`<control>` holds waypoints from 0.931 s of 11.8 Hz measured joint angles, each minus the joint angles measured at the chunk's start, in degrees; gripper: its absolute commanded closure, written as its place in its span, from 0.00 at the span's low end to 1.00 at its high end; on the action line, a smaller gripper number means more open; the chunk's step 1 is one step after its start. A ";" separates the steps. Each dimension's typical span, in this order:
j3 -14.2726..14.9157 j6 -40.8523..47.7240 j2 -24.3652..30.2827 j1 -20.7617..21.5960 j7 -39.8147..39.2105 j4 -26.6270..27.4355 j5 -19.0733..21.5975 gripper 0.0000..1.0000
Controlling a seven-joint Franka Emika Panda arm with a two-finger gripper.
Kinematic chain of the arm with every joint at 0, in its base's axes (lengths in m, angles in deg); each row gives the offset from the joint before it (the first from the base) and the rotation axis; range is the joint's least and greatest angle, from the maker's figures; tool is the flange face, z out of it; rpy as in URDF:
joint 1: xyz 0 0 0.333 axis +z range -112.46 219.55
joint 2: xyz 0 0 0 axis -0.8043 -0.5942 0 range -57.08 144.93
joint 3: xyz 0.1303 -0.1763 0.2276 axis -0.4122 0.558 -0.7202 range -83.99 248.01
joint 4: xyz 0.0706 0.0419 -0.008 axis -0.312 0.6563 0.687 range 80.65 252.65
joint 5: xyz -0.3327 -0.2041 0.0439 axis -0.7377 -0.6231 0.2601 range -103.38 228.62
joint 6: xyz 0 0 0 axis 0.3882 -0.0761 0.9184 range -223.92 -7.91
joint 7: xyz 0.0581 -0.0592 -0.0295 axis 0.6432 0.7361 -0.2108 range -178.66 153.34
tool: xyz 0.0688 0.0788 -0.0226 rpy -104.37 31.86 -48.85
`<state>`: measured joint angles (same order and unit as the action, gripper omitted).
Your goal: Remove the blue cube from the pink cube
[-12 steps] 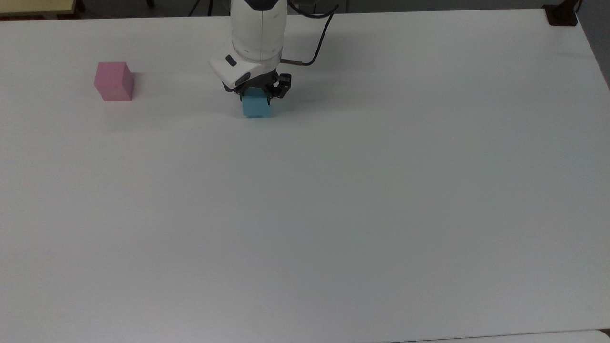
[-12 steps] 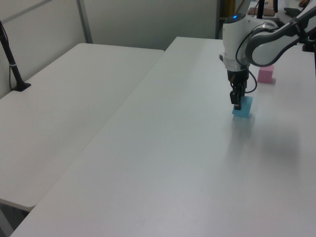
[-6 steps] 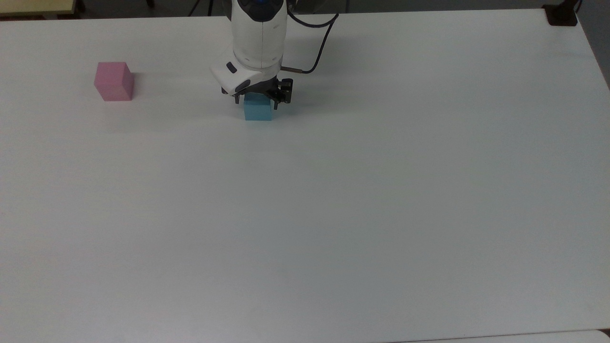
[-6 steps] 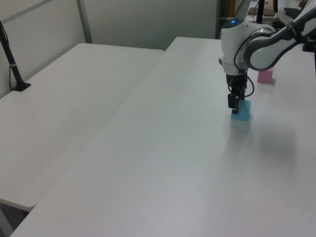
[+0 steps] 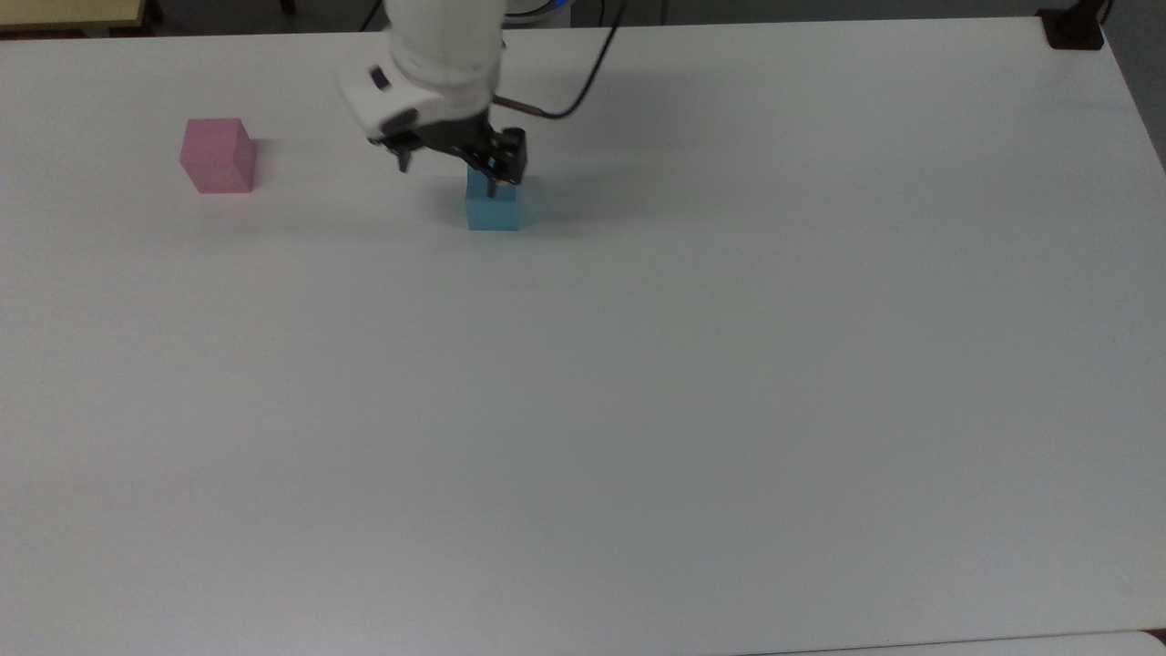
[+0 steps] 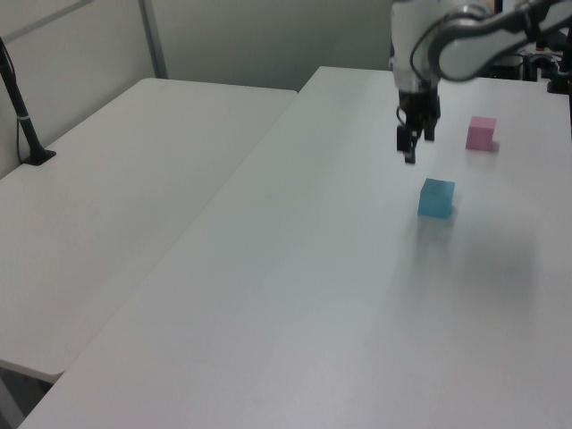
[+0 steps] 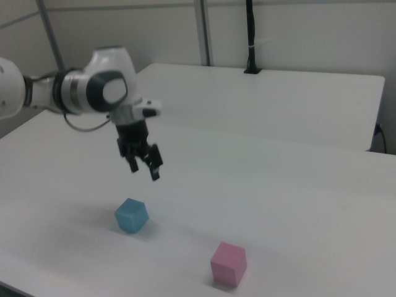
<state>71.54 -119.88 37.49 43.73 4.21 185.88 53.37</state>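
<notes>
End effector hangs released, fingers apart, above the blue cube. Blue cube rests on the tabletop, well apart from the pink cube.

Glossy white arm with grey joint bands, black hand (thin dark cable trailing behind)
</notes>
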 measured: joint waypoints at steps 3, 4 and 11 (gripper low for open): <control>0.66 11.31 3.08 -4.24 0.00 -12.22 0.00 0.00; 1.34 13.46 4.35 -4.96 0.00 -14.37 0.00 0.00; 17.84 20.43 10.52 2.73 -4.84 -19.08 5.62 0.00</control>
<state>89.37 -99.45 48.01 46.46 -0.63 166.80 58.99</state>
